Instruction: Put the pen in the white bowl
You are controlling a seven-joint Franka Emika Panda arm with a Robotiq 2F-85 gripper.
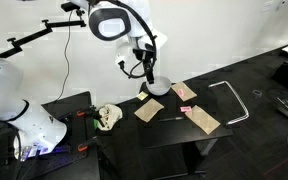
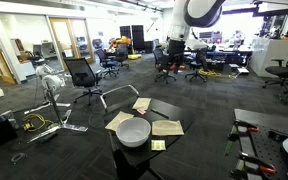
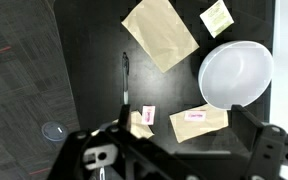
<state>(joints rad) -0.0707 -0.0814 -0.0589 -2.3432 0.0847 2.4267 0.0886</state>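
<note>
- Thin dark pen (image 3: 125,80): lay flat on the black tabletop (image 3: 89,60), well apart from the bowl, just beside a large tan paper sheet (image 3: 159,35)
- Round white bowl (image 3: 236,75): sat upright on the same tabletop, between smaller tan slips
- Black Robotiq gripper (image 3: 179,135): released, jaws spread wide, grasping nothing, hung above the pen's near end

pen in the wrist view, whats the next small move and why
Probably shift the gripper over the pen and lower toward it. In the wrist view the pen lies flat and ungrasped, left of the white bowl, while the gripper hangs open well above it with nothing between its fingers.
</note>
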